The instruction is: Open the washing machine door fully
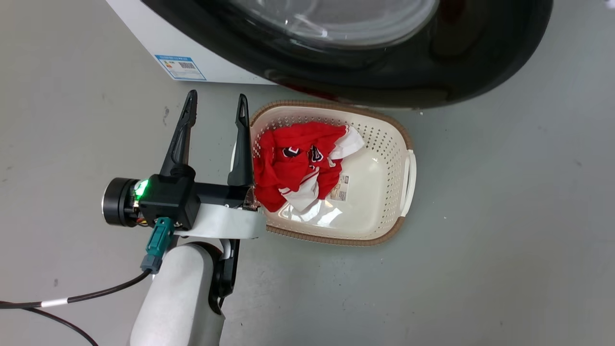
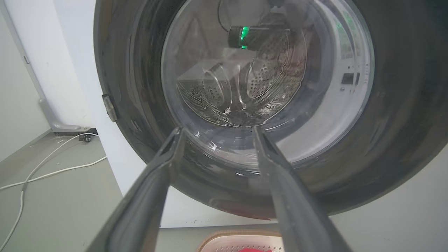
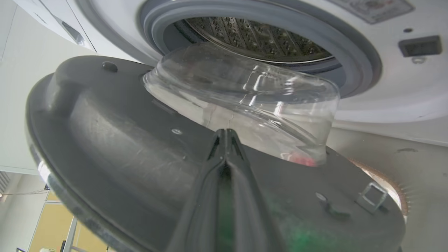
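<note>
The washing machine door (image 1: 480,62), a glossy black disc with a clear glass bowl, stands swung out from the white washing machine (image 1: 158,38), above the basket. My left gripper (image 1: 216,110) is open and holds nothing, just left of the basket and short of the door's outer face (image 2: 402,122). Its two fingers frame the glass in the left wrist view, around my left gripper (image 2: 217,130). My right gripper (image 3: 225,132) is shut, fingers pressed together over the door's grey inner face (image 3: 115,140) beside the glass bowl (image 3: 245,101). Behind it are the steel drum (image 3: 259,38) and blue-grey gasket (image 3: 353,56).
A cream laundry basket (image 1: 384,144) with red and white clothes (image 1: 293,158) sits on the grey floor under the door's edge. White cables (image 2: 52,168) lie on the floor left of the machine. My left wrist's green light (image 2: 244,36) is reflected in the glass.
</note>
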Robot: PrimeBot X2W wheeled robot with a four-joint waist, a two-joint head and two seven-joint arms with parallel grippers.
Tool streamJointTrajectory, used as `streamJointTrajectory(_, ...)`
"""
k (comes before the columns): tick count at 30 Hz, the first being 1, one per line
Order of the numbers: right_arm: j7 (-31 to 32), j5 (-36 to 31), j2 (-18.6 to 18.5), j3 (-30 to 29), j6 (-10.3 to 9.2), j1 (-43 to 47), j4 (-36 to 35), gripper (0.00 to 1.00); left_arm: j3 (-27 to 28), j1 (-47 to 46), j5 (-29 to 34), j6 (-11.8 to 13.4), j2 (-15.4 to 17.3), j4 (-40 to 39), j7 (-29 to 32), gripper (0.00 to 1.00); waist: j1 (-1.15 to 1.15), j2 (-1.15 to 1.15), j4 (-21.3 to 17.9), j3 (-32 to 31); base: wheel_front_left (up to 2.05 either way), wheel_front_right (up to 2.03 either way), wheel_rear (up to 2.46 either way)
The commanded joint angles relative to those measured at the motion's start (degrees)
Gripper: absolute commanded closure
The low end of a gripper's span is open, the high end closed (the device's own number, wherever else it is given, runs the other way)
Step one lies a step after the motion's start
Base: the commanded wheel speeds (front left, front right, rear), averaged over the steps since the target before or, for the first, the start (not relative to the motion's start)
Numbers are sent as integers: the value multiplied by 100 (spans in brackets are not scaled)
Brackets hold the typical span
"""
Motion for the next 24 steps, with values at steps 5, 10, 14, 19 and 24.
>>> streamJointTrajectory(5, 426, 179, 239, 61, 1, 431, -246, 100, 28, 175, -26, -47, -3, 99, -12, 0, 0, 0, 1, -296, 0, 0, 0)
streamJointTrajectory(10, 700, 283, 440, 130, 1, 895, -523, 100, 79, 348, -63, -90, -3, 202, -12, 0, 0, 0, 24, -657, 0, 0, 0)
streamJointTrajectory(14, 904, 324, 667, 263, 1, 1433, -842, 100, 121, 567, -53, -150, -3, 313, -12, 0, 0, 0, 29, -1020, 0, 0, 0)
streamJointTrajectory(19, 1151, 383, 928, 457, 1, 2173, -1335, 100, 218, 826, -19, -256, -3, 395, -12, 0, 0, 0, 38, -1373, 0, 0, 0)
streamJointTrajectory(24, 1288, 439, 1165, 631, 1, 2842, -1810, 100, 319, 1015, 20, -350, -4, 445, -12, 0, 0, 0, 43, -1622, 0, 0, 0)
